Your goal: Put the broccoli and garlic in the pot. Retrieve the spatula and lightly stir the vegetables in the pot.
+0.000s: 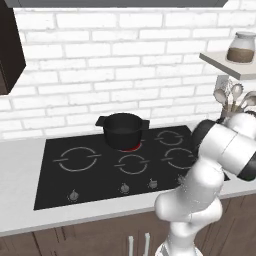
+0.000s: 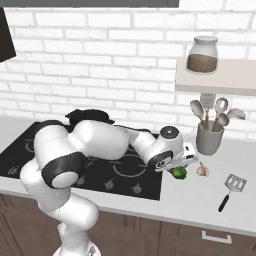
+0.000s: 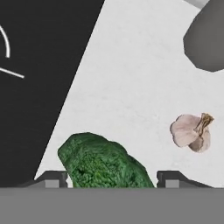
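**Gripper low over the broccoli, nothing in the pot**

- Gripper [image 3: 112, 178] sits low over the counter [image 3: 131, 87] just right of the stovetop [image 1: 120, 165]. Fingers [image 3: 51, 178] are apart, one each side of the broccoli [image 3: 105, 164], with no clear contact. Reads as lined up for the pick, not closed.
- In the right base view the broccoli [image 2: 178, 172] lies on the counter under the hand, near the stovetop's right edge. Garlic [image 2: 202, 170] is just beside it, apart from it; hand view shows it [image 3: 191, 131] outside the finger on that side.
- Pot [image 1: 123, 130] is on a rear burner, well apart from the gripper; red glow shows under its base. Its inside looks empty from here.
- Spatula [image 2: 229, 190] lies flat on the counter further right, untouched. Utensil cup [image 2: 209, 137] with spoons stands behind the garlic.

Handling, judged:
- Broccoli: light, lumpy, slightly springy. Take it across the widest part of the head, low, so the pads seat on the bumps. Little slip risk.
- Garlic: light, hard, rounded, papery skin, so likely to roll or squirt out. Grip across the bulb's belly, not the pointed tip.
- Spatula: thin stiff handle lying flat. Pinch mid-handle from above.

Risk: closing off-centre could nudge the broccoli toward the garlic.
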Controlling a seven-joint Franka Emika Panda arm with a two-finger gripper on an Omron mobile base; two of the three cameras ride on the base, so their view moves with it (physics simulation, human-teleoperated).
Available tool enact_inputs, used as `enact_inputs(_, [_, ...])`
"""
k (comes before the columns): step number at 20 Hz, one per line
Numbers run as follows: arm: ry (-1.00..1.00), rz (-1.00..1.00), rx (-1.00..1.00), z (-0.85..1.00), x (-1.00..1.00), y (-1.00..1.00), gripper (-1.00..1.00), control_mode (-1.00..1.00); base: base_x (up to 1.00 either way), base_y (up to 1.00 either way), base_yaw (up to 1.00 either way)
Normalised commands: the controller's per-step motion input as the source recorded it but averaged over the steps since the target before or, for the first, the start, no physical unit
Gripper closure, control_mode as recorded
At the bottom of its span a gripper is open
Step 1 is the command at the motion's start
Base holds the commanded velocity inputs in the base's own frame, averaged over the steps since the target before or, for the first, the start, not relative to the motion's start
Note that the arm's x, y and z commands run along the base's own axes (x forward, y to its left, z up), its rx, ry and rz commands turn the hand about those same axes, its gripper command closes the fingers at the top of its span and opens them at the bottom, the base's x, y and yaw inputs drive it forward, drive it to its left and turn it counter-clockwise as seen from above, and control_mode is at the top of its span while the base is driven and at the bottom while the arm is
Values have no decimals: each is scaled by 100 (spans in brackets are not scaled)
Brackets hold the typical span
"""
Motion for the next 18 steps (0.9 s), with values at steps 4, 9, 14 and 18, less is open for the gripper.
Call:
enact_inputs(4, [-27,5,-2,95,-38,67,100,-100,0,0,0])
enact_inputs(9, [-11,2,-5,100,-11,58,100,-100,0,0,0])
enact_inputs(14, [-4,1,-9,100,-16,73,100,-100,0,0,0])
enact_inputs(18, [-1,1,-3,100,-8,78,100,-100,0,0,0])
